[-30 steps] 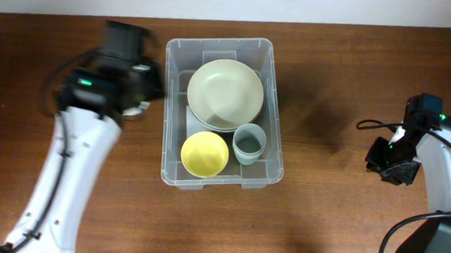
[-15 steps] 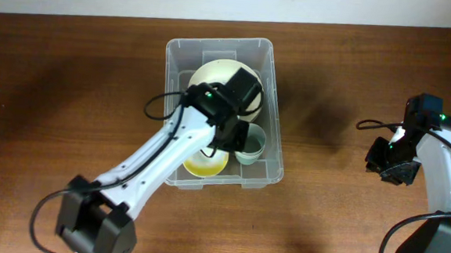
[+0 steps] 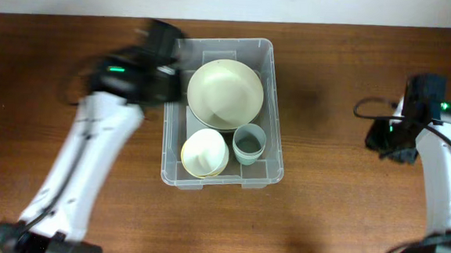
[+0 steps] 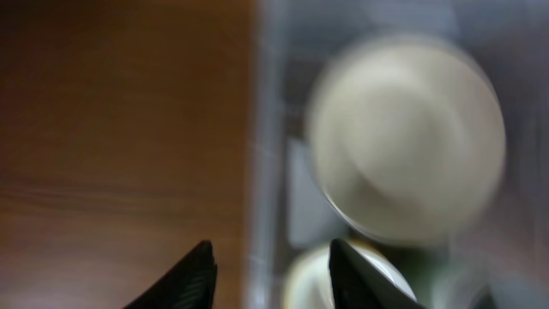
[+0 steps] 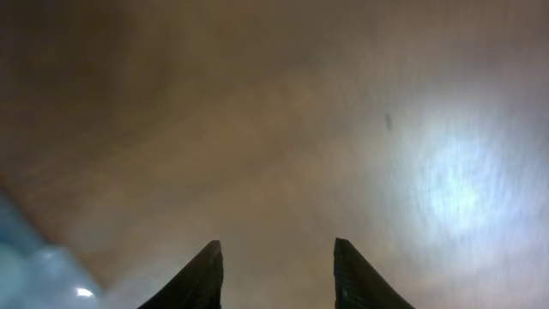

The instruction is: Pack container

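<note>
Plastic container (image 3: 173,139) sits on the counter (image 3: 330,211) with big bowl (image 3: 224,93), small bowl (image 3: 204,152) and cup (image 3: 249,143) inside. My left claw (image 4: 270,266) hangs part-open, empty, at its left wall; my right claw (image 5: 276,266), also apart and empty, is well away. I'd rise above the rim before swinging.

so the left gripper (image 4: 270,275) is a blur beside the container (image 3: 276,114) rim, fingers parted, nothing in them. the right gripper (image 5: 274,276) is well away from the container, parted and empty too
</note>
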Available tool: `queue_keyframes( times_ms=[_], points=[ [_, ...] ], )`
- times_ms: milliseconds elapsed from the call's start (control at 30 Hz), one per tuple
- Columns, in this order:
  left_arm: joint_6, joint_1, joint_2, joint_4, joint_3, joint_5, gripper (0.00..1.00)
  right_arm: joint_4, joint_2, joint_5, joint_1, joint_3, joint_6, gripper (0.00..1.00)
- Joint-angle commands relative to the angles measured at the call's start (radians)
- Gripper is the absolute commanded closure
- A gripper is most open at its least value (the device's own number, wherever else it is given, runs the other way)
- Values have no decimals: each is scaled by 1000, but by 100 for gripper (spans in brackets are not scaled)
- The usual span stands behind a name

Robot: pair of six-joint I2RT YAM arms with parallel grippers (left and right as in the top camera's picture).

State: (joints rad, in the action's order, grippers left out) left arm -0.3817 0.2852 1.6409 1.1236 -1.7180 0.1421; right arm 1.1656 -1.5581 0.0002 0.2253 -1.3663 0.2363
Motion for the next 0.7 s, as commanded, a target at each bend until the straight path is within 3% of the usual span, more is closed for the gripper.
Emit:
queue_keyframes(
  times_ms=[0, 33, 133, 367, 500, 667],
  points=[
    [41, -162, -24, -22, -11, -93, 55, -17, 47, 84, -142, -131, 4, 59],
    [60, -232, -12, -32, -9, -224, 70, -20, 47, 108, -175, -131, 4, 59],
    [98, -242, -5, -32, -2, -337, 98, -18, 38, 149, -226, -123, 5, 59],
    [222, 0, 2, -19, 7, -317, 99, 1, 24, 170, -232, -118, 4, 59],
    [230, 135, 29, 4, 63, -299, 99, 14, 24, 192, -225, -118, 4, 59],
    [212, 211, 44, -35, 198, -346, 99, 31, 24, 212, -224, -118, 4, 59]
  ],
)
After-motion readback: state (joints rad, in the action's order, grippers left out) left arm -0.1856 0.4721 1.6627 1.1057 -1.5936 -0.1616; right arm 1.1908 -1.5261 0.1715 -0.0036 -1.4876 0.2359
